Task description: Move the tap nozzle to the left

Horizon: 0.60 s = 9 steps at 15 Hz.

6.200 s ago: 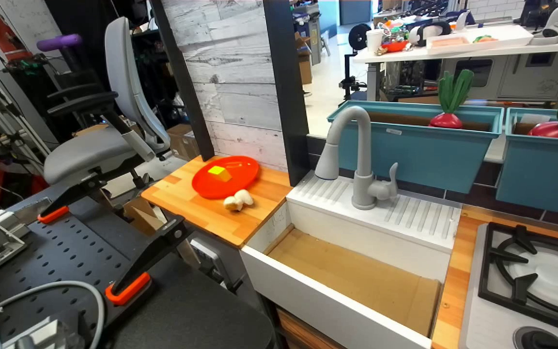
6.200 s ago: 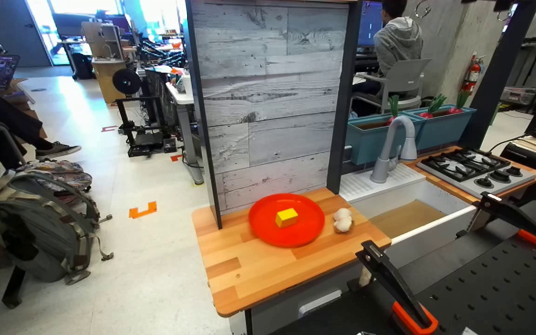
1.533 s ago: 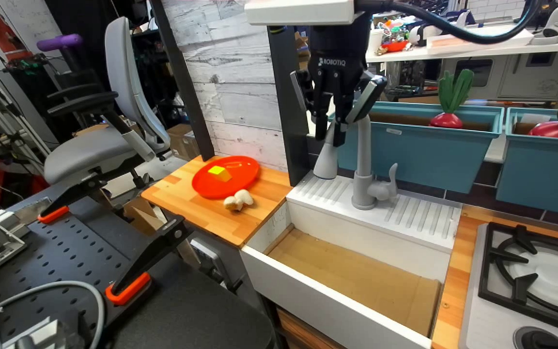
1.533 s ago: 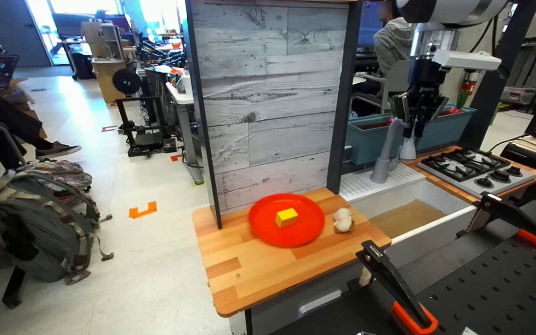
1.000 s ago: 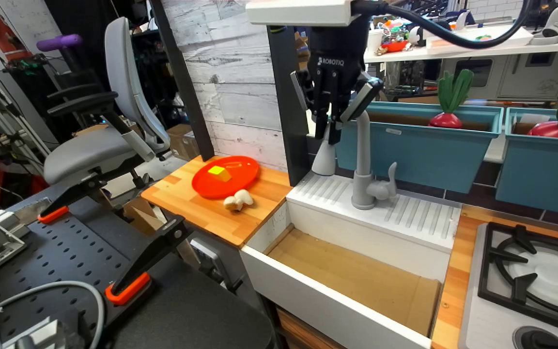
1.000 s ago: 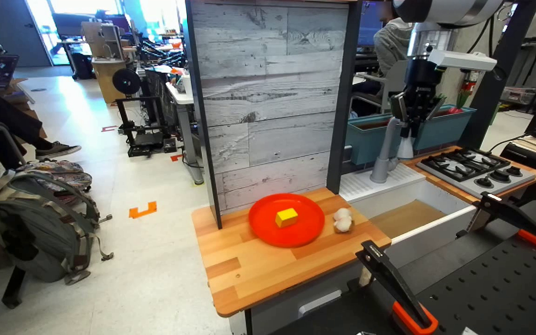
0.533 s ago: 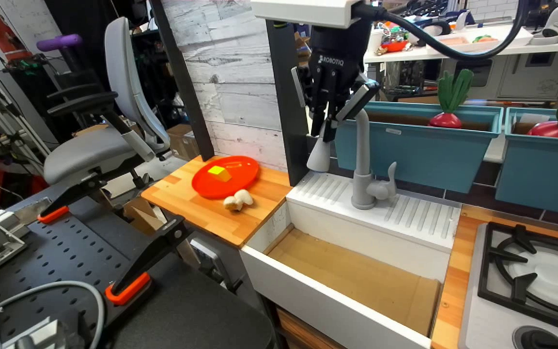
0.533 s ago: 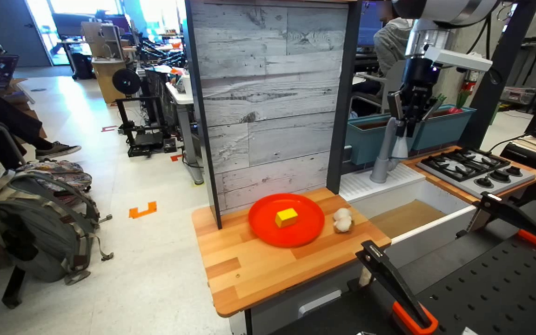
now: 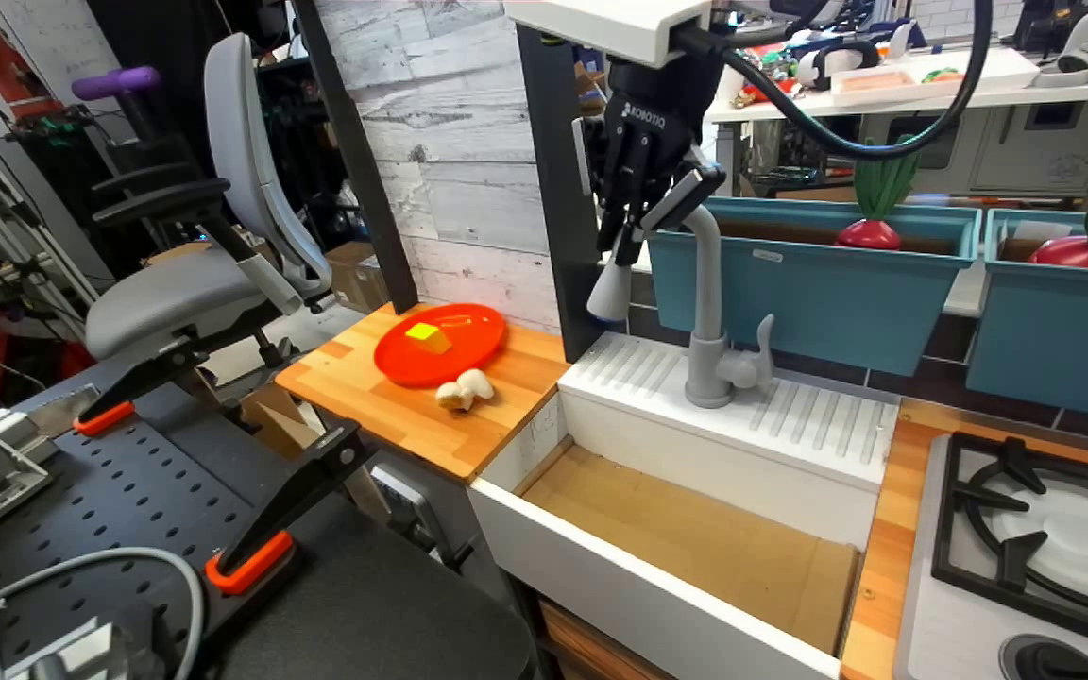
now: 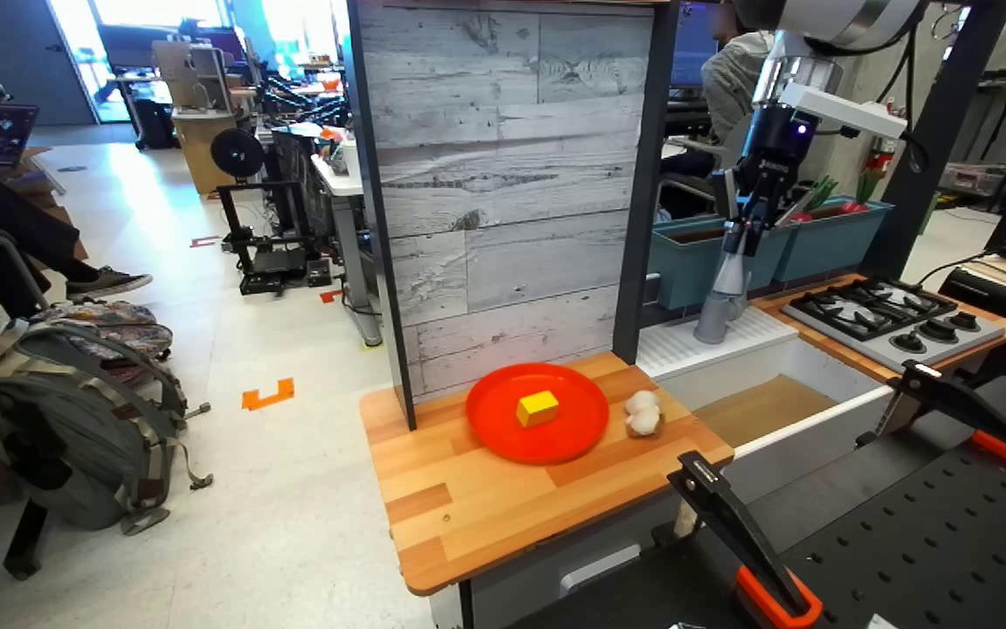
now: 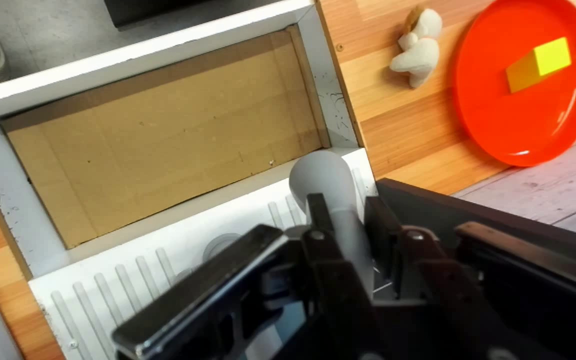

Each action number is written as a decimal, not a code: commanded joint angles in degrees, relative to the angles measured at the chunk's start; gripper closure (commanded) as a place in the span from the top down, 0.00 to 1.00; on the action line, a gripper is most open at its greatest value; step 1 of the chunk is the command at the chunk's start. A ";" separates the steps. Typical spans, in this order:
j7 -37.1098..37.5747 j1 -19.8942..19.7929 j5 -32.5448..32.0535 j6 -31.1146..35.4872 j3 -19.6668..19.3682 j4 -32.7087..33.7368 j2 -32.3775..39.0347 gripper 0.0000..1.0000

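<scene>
The grey tap nozzle (image 9: 609, 295) hangs at the end of its gooseneck, whose upright tube (image 9: 708, 283) rises behind the white sink (image 9: 657, 604). My gripper (image 9: 617, 247) is shut on the spout's narrow part just above the flared head, and leans over with it. In the wrist view a dark finger (image 11: 319, 212) lies along each side of the nozzle (image 11: 320, 175). The top of the gooseneck's bend is hidden behind my gripper in both exterior views. Seen in an exterior view, the nozzle (image 10: 732, 275) overlaps the tap's base.
A dark post (image 9: 568, 189) of the wood-look panel stands close beside the nozzle. Left of the sink, a red plate (image 9: 393, 364) carries a yellow block, with a whitish lump (image 9: 465, 389) nearby. Teal planters (image 9: 808, 302) are behind the tap; a stove (image 9: 1054, 529) is to the right.
The arm has entered since the oldest frames. Over the last second my gripper has tilted, and the nozzle has swung leftward with it in both exterior views. The grip looks the same.
</scene>
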 commanded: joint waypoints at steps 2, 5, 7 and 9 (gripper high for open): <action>-0.81 -1.07 7.77 3.03 4.48 3.23 1.29 0.06; -0.61 -0.82 9.61 5.23 4.92 3.64 1.64 0.06; -0.85 -0.76 10.36 7.40 5.51 3.50 1.71 0.06; -0.98 -0.74 10.10 7.98 5.58 3.28 1.66 0.06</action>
